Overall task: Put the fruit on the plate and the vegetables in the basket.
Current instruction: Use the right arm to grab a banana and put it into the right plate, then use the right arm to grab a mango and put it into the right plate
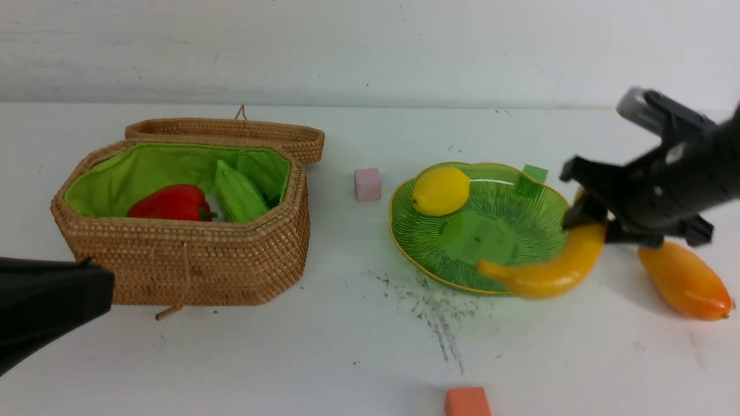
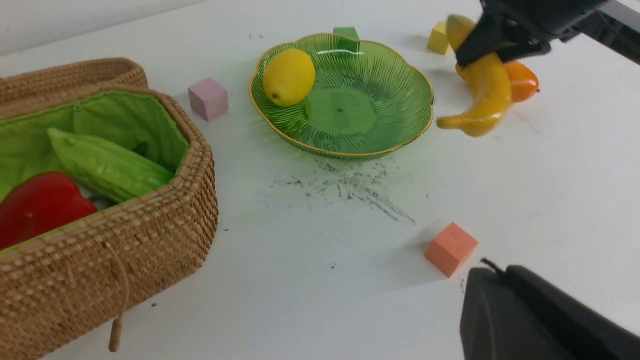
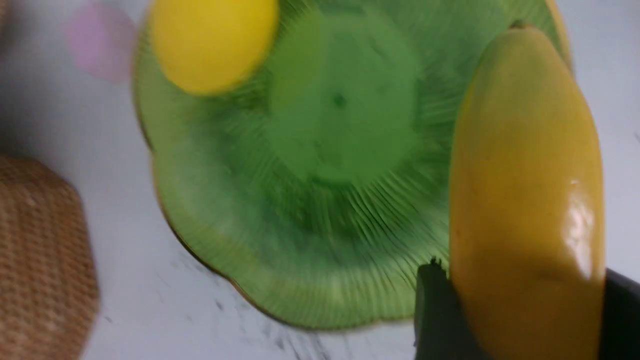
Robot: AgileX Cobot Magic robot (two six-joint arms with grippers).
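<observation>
My right gripper (image 1: 587, 222) is shut on the banana (image 1: 549, 268) and holds it in the air over the right rim of the green plate (image 1: 491, 254). The lemon (image 1: 440, 190) lies on the plate's far left side. The mango (image 1: 685, 281) lies on the table right of the plate. The wicker basket (image 1: 191, 260) stands open at the left with the red pepper (image 1: 170, 203) and the green gourd (image 1: 238, 196) inside. My left gripper (image 2: 482, 280) is shut and empty near the table's front left. Carrot and radish are out of view.
A pink cube (image 1: 367, 184) sits between basket and plate. A green cube (image 1: 533, 176) lies behind the plate. An orange cube (image 1: 467, 402) is at the front edge. A yellow cube (image 2: 438, 38) shows behind the banana. The basket lid (image 1: 231, 132) lies open behind.
</observation>
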